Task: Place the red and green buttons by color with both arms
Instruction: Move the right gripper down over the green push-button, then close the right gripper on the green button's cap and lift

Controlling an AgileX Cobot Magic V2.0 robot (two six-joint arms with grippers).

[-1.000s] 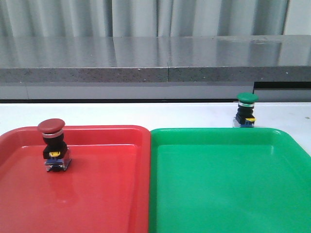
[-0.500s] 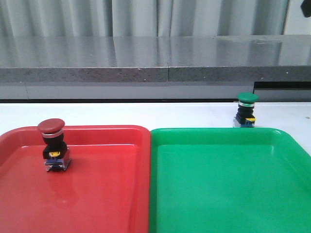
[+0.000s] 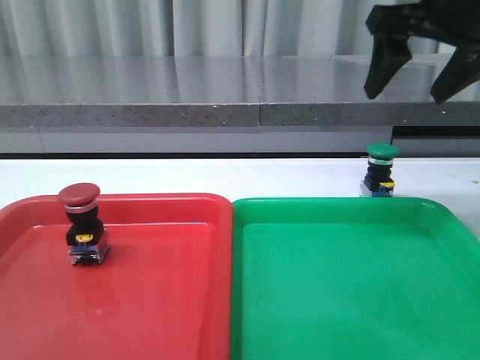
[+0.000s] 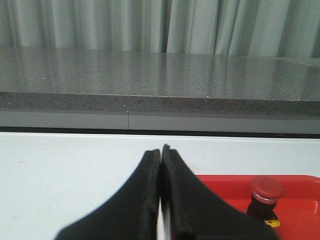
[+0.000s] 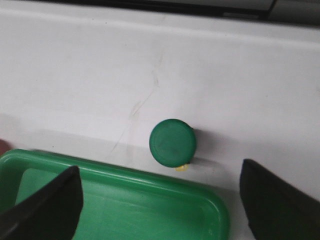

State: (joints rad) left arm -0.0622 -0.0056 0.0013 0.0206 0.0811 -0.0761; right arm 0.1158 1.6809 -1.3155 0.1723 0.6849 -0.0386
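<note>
1. At lower left of the front view, the red button (image 3: 81, 223) stands upright inside the red tray (image 3: 172, 300), near the tray's far left corner; judged from this, the red half of the sorting is already done
2. At right of centre in the same view, the green button (image 3: 380, 171) stands upright on the white table (image 3: 225, 176), just beyond the far rim of the green tray (image 3: 352, 300) and outside it; the green half is judged not yet done
3. At upper right of the front view, the right gripper (image 3: 411, 81) hangs above the green button and well clear of it, its two fingers spread wide with nothing between them. In the right wrist view the green cap (image 5: 173, 142) lies between the two fingertips (image 5: 47, 205), seen from above, with the tray's rounded corner (image 5: 210, 210) just beside it
4. At lower centre of the left wrist view, the left gripper (image 4: 160, 149) has its fingers pressed together and holds nothing; the red button (image 4: 265, 197) and a strip of the red tray (image 4: 225, 187) show at the lower right of that frame. This arm does not appear in the front view
5. What is left, as a judgement: the right arm must descend, close on the green button, lift it over the rim and set it in the green tray
6. Across the scene, the work surface is a plain white tabletop with faint scuff marks visible in the right wrist view. Behind it runs a grey speckled ledge (image 3: 225, 94), glossy on top, and behind that a pale pleated curtain (image 3: 225, 26)
</note>
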